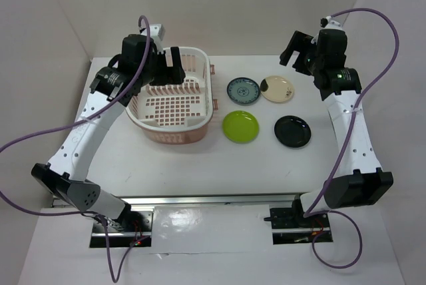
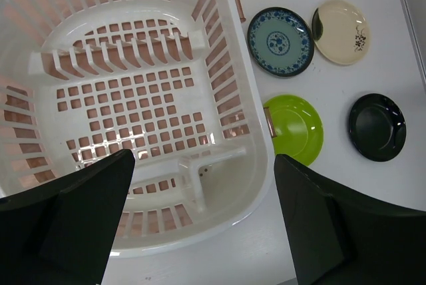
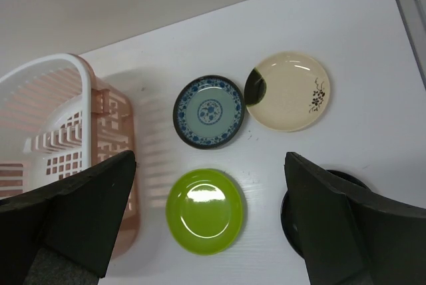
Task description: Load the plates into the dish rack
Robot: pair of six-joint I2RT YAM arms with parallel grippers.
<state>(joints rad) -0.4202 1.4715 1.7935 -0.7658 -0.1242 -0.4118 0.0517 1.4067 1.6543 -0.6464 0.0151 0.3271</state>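
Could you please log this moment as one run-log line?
dish rack: empty | green plate, black plate, cream plate, blue plate: on table | left end effector: open over dish rack | right end effector: open

The dish rack [image 1: 174,137] looks like moulded plastic, pale pink outside and nearly white within. It is smooth, with a soft sheen on rim and ribs, and the tabletop [image 1: 253,165] is a smooth, white, mostly matt sheet. The plates all look glazed: the lime green plate [image 3: 205,210] and the black plate [image 2: 377,127] are highly glossy with bright highlights, while the cream plate [image 3: 289,92] and the blue patterned plate [image 3: 209,112] carry a gentler shine. The fingers [image 2: 73,225] are matt black plastic, the arm shells [image 1: 353,132] white plastic, and the rail [image 1: 213,198] at the near edge bare reflective metal.
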